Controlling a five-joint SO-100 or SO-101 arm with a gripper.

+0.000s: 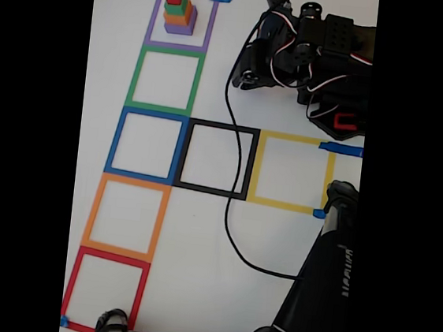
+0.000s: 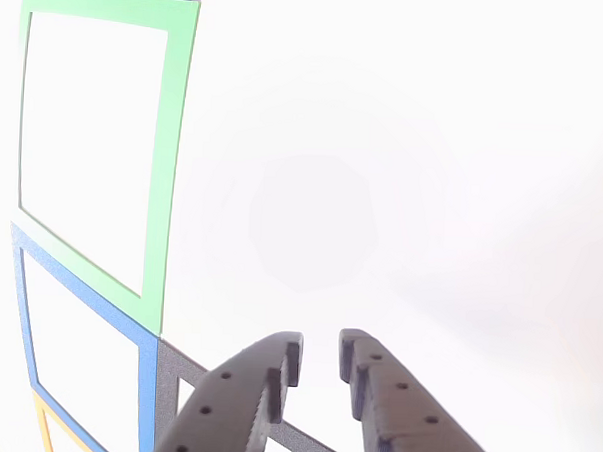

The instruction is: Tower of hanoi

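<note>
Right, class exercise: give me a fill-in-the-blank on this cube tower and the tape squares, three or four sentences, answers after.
1. The cube on top of the tower is ____.
2. The tower stands inside the ____ tape square.
3. The bottom, largest cube is ____.
4. The gripper holds ____ between its fingers.

Missing words: red; purple; purple; nothing

In the fixed view the black arm (image 1: 311, 64) is sitting folded up at the upper right, its joints bunched close together with red and white wires looping over them. In the other view the gripper (image 2: 321, 355) is reaching in from the bottom edge, its two dark, hole-studded fingers (image 2: 399, 410) pointing upward, standing slightly apart with a narrow gap between the tips and gripping nothing.
</note>
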